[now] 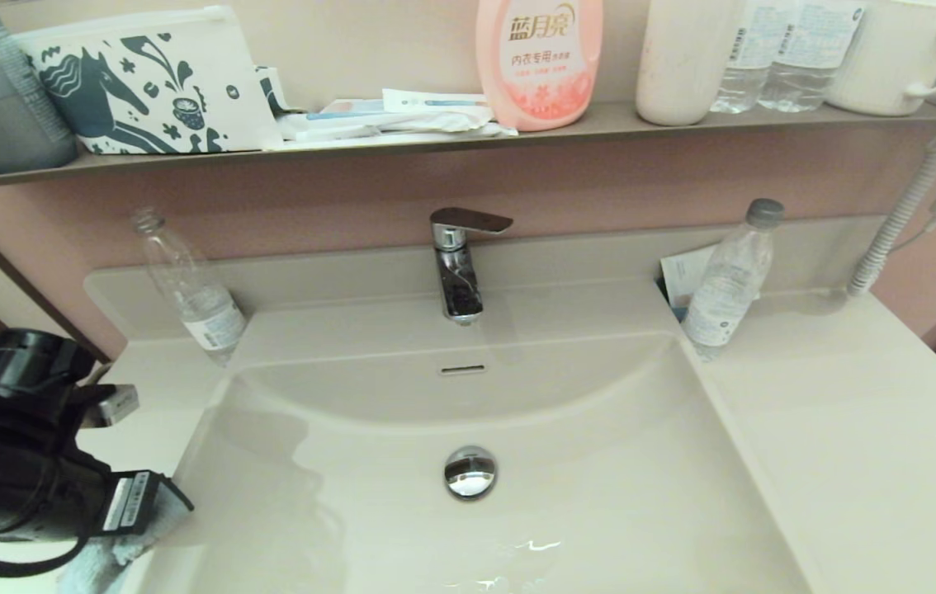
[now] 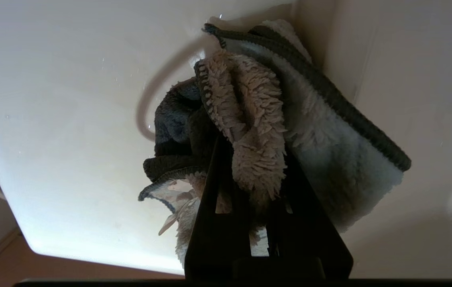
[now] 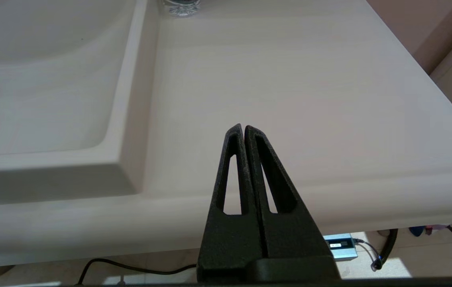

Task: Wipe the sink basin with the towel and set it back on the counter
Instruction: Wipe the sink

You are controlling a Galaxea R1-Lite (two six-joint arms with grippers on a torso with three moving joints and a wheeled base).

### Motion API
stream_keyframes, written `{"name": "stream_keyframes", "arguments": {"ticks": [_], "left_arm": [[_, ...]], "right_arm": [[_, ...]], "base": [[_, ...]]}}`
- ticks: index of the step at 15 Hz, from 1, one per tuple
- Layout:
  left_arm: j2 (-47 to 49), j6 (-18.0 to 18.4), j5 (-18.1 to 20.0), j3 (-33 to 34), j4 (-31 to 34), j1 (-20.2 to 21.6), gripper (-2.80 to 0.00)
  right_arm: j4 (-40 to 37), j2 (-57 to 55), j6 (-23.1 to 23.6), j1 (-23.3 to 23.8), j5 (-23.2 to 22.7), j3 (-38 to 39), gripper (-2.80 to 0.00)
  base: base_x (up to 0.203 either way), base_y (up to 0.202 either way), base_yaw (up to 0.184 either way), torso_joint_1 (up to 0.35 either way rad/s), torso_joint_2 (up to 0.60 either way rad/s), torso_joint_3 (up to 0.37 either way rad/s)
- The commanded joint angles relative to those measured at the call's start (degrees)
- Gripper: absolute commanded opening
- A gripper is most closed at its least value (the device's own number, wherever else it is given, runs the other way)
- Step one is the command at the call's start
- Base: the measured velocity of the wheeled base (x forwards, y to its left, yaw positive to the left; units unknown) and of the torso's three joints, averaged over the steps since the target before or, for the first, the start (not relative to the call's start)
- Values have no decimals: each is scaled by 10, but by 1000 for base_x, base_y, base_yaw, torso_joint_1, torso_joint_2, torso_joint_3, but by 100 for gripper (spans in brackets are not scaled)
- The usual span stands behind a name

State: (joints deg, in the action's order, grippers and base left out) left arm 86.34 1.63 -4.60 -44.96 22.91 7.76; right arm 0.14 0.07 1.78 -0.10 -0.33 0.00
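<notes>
The left end effector [image 2: 256, 159] is clamped on the bunched towel [image 2: 321, 131], low at the left counter [image 1: 154, 371], seemingly right by the sink basin [image 1: 600, 462] rim. The right end effector [image 3: 244, 129] hovers pinched together, empty, above the right counter.

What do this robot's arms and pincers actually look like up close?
The left arm is chunky matte black with rounded joints, a black cable looped beneath it, and a white printed label on its wrist. The left gripper and right gripper each have two flat black fingers tapering to a tip, each finger with a long cut-out slot and a slightly grainy surface.
</notes>
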Motion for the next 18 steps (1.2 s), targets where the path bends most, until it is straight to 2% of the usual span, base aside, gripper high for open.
{"name": "stream_keyframes", "arguments": {"ticks": [1, 4, 8, 15, 18], "left_arm": [[33, -10, 1, -22, 0, -14, -280], [66, -28, 1, -56, 0, -35, -280], [112, -45, -1, -143, 5, -61, -280], [201, -80, -2, -320, 70, -96, -280], [205, -94, -5, -349, 85, -106, -280]], "right_arm": [[0, -1, 0, 0, 0, 0, -280], [0, -1, 1, 0, 0, 0, -280], [0, -1, 1, 0, 0, 0, -280], [0, -1, 1, 0, 0, 0, -280], [0, -1, 1, 0, 0, 0, -280]], "base": [[0, 0, 0, 0, 0, 0], [0, 0, 0, 0, 0, 0], [0, 0, 0, 0, 0, 0], [0, 0, 0, 0, 0, 0], [0, 0, 0, 0, 0, 0]]}}
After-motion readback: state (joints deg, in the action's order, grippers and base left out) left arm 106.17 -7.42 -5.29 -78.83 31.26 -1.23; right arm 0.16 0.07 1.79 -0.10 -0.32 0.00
